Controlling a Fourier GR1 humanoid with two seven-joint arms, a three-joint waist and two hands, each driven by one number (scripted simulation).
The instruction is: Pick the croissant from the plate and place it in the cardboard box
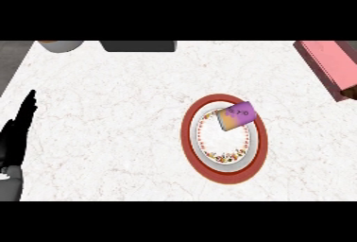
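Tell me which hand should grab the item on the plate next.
Right, probably. The purple-and-tan item sits on the red-rimmed plate, right of centre, and the pink box lies far right. The left hand rests open at the left edge, far from both. The right hand is out of view.

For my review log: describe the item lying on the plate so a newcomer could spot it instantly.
On the white marbled counter, right of centre, sits a red-rimmed plate. At its upper edge lies a small purple and tan packet, tilted, overhanging the rim. It is the only thing on the plate.
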